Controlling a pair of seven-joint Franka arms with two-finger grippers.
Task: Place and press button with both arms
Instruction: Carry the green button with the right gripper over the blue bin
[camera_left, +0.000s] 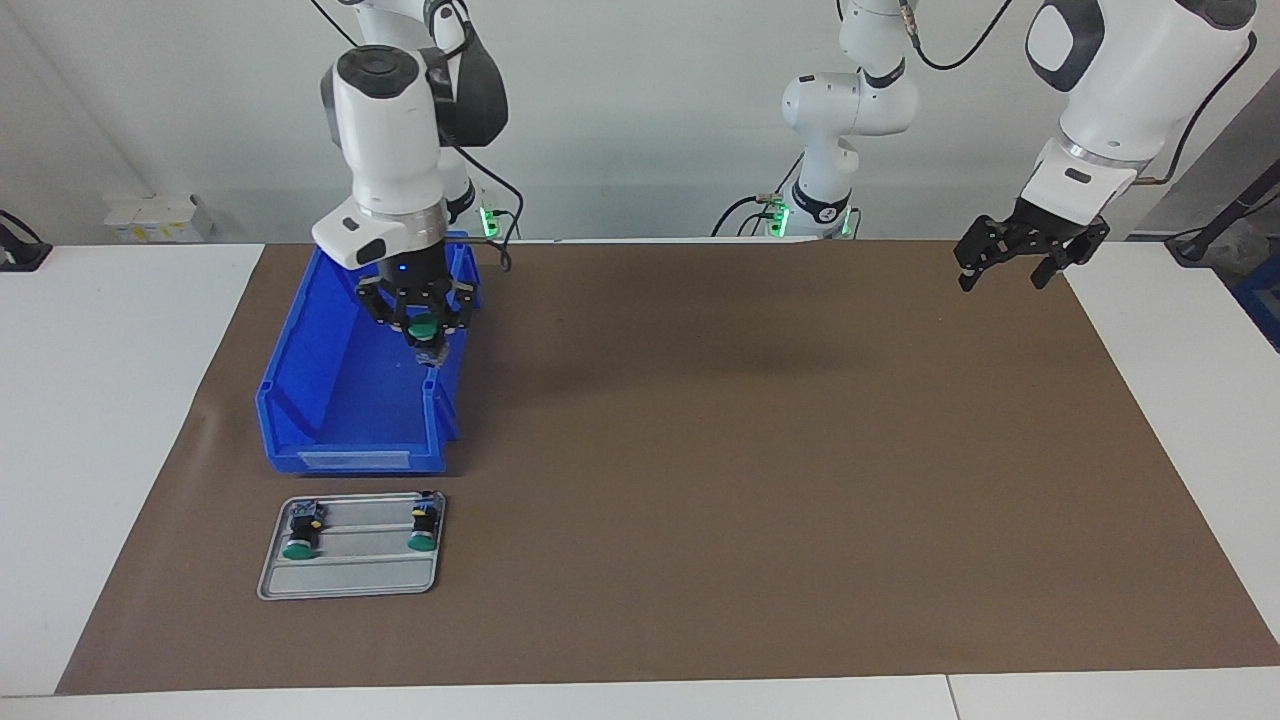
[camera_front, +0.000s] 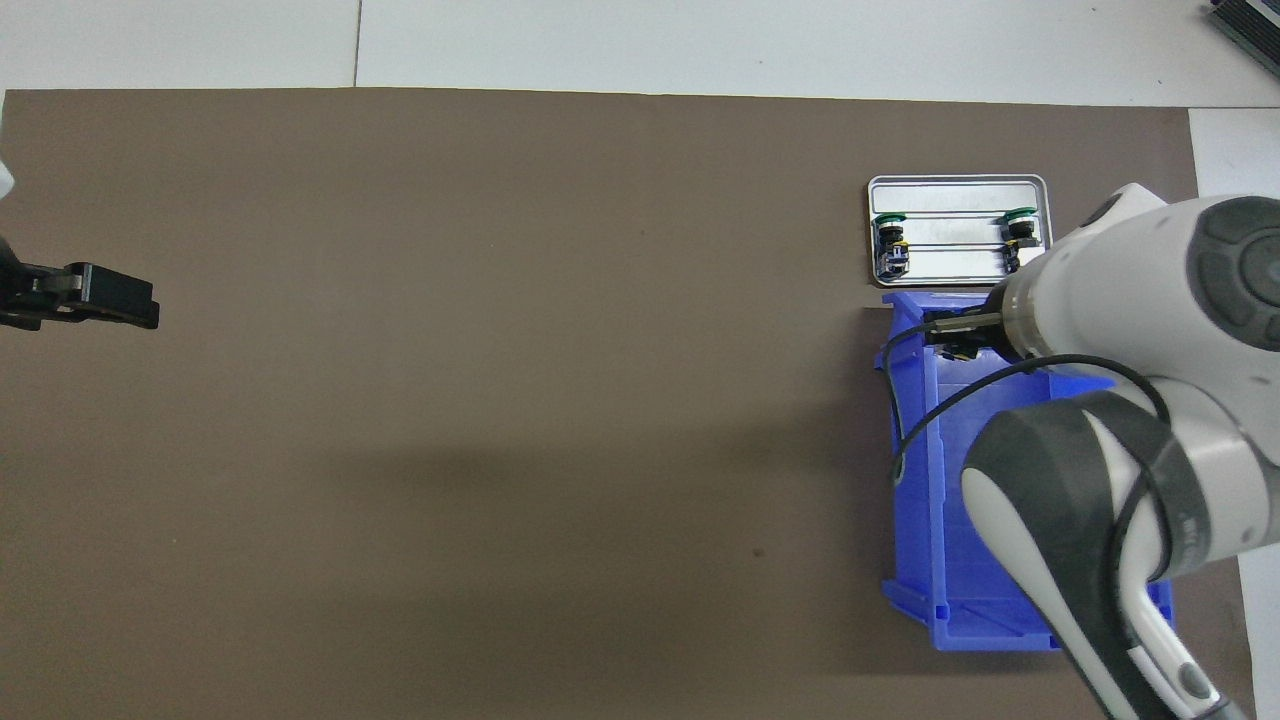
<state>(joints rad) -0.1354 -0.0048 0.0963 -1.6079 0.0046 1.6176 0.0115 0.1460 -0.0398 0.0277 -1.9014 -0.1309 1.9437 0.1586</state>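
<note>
The right pincer (camera_left: 425, 335) hangs clamped, wrist pointing down, while the left pincer (camera_left: 1010, 262) waits raised, spread wide.

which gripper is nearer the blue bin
Right. The right gripper hangs over the blue bin, holding a button. The left gripper waits over the mat's edge at the left arm's end.

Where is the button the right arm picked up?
In the facing view the button hangs in the shut right gripper, over the blue bin at the right arm's end of the table.

Green-capped button (camera_left: 426, 333), terminal end down, clamped in right gripper (camera_left: 428, 345) over blue bin (camera_left: 330, 400).
</note>
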